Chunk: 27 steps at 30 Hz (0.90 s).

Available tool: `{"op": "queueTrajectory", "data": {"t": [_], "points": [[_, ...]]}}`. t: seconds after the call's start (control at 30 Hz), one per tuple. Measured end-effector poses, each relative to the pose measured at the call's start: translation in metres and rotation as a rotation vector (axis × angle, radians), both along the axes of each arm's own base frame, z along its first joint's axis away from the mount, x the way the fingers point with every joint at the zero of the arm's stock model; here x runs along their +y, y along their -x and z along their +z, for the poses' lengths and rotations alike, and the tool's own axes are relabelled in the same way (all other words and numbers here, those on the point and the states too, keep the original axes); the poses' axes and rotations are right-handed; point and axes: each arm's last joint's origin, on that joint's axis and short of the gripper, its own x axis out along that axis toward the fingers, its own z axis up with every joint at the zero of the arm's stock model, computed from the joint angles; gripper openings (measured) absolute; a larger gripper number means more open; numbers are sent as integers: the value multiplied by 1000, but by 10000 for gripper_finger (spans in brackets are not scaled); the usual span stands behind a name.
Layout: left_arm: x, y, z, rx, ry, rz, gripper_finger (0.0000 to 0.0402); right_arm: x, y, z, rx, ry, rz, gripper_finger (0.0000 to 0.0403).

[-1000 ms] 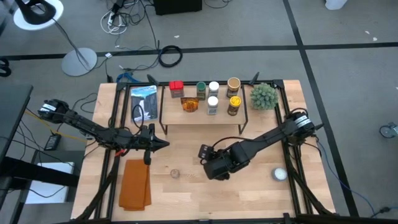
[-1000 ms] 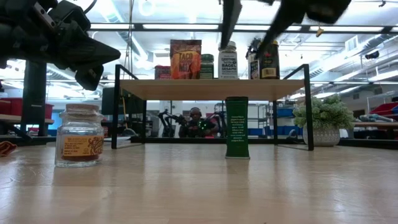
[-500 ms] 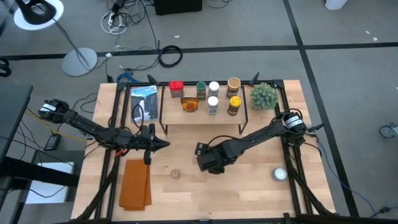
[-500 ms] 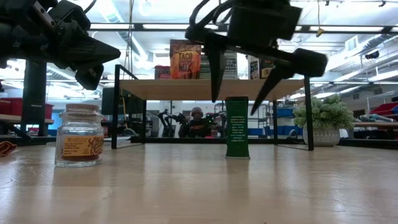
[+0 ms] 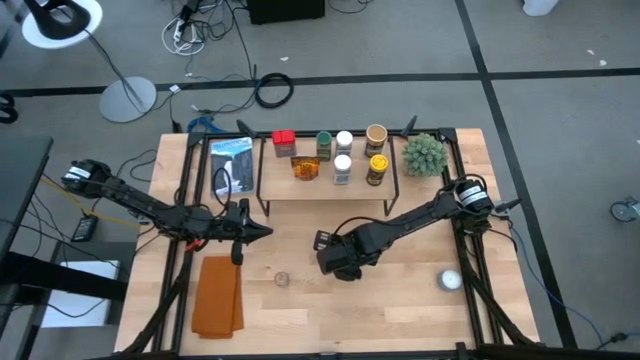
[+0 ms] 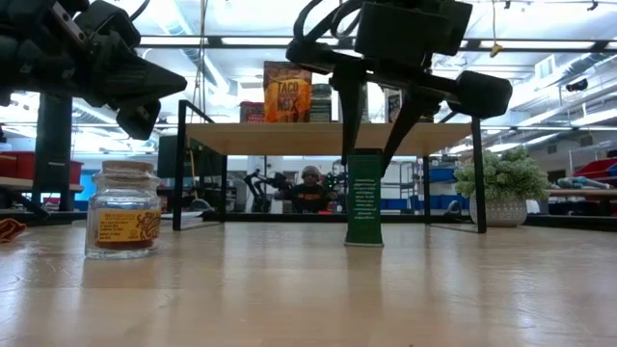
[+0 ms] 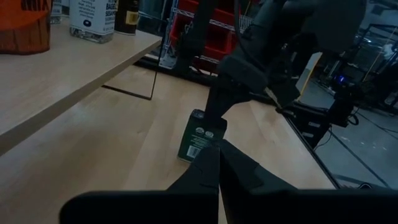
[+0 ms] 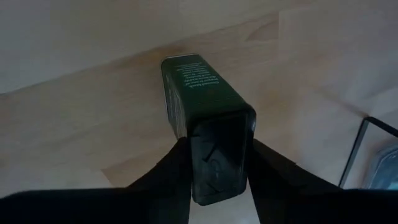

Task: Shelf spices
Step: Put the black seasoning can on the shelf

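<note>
A dark green box [image 6: 364,198] stands upright on the table in front of the shelf [image 6: 328,138]; it also shows in the left wrist view [image 7: 200,135]. My right gripper [image 6: 371,147] is over it, shut on its top [image 8: 219,149]. A tan-lidded jar [image 6: 122,209] of red spice stands on the table nearer the left [image 5: 282,279]. Several jars, a red tin [image 5: 283,140] and an orange packet [image 5: 305,168] stand on the shelf board [image 5: 325,190]. My left gripper [image 5: 262,231] hovers shut left of the box, above the jar's side of the table. My right gripper pinches the dark green box between its two fingers at the upper end [image 8: 221,134], one finger [image 8: 179,163] on each broad side. The fingers come from above, pointing down. The box stands upright with its base [image 6: 364,241] on the table.
An orange cloth [image 5: 218,296] lies at the near left. A white round object [image 5: 449,280] sits near right. A green plant ball [image 5: 424,153] stands right of the shelf, a packet [image 5: 231,165] left of it. A person [image 6: 310,185] shows far behind the table.
My right gripper came down and a little toward the table's left and far side, over the green box, with its fingers spread. It then shut on the box's top. My left arm kept still.
</note>
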Motion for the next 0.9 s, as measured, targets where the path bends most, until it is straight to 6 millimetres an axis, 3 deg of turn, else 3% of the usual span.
{"op": "queueTrajectory", "data": {"t": [0.37, 0.9], "points": [[0, 0, 0, 0, 0, 0, 5, -11, -19, 41, -157, -220, -291, 121], [0, 0, 0, 0, 0, 0, 5, -15, -16, 40, -160, -450, -738, 121]]}}
